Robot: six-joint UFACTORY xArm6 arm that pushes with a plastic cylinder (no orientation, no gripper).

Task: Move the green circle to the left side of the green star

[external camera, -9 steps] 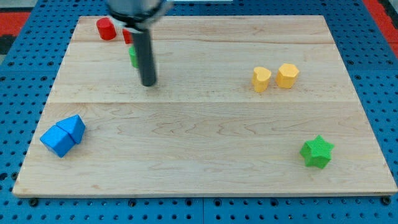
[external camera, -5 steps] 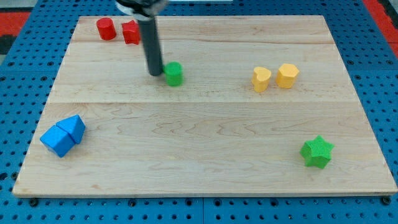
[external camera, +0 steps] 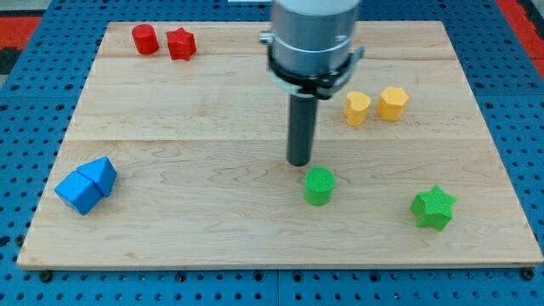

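Observation:
The green circle (external camera: 320,185) lies on the wooden board, below the middle and to the right. The green star (external camera: 433,207) lies near the board's lower right corner, well to the right of the circle and slightly lower. My tip (external camera: 298,162) stands just above and to the left of the green circle, very close to it. The arm's grey body rises above the tip toward the view's top.
A red cylinder (external camera: 144,39) and a red star (external camera: 180,43) sit at the top left. A yellow heart (external camera: 357,108) and a yellow hexagon (external camera: 392,103) sit at the upper right. Two blue blocks (external camera: 86,184) touch at the lower left.
The green circle has slid from the upper middle down and to the right, toward the green star. My tip has moved the same way behind it.

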